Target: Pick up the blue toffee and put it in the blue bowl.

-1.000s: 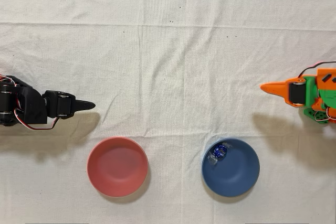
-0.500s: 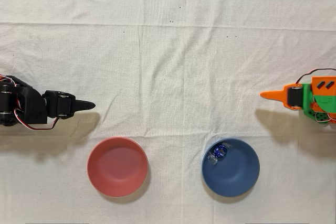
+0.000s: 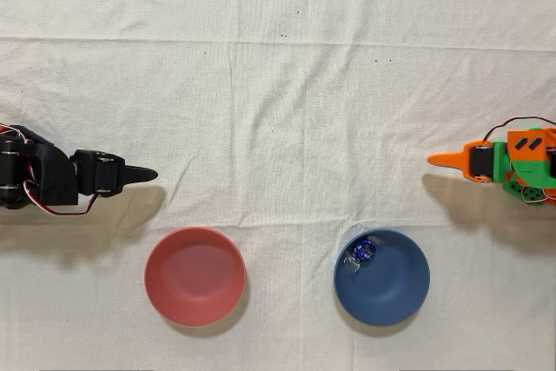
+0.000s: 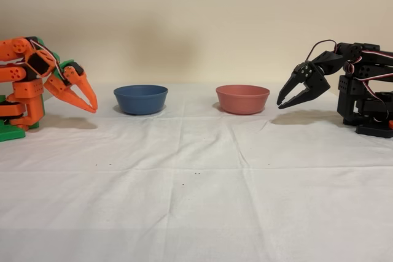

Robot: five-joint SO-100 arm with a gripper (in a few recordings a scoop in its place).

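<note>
Retracted end effector [image 4: 91, 104] seemingly closed, empty

- The overhead view looks straight down on the cloth-covered worktop [image 3: 287, 84] from well above, with the orange arm [image 3: 521, 167] at the right edge and the idle black arm [image 3: 52, 180] at the left edge.
- The fixed view stands low at the worktop's near edge, looking level across it toward a plain wall [image 4: 196, 16].
- It faces the opposite way: there the orange arm [image 4: 31, 84] is left, the black one right.
- Both views share the blue bowl [image 3: 382, 277] [image 4: 140, 99], the pinkish-red bowl [image 3: 194, 276] [image 4: 242, 99] and both arms.
</note>
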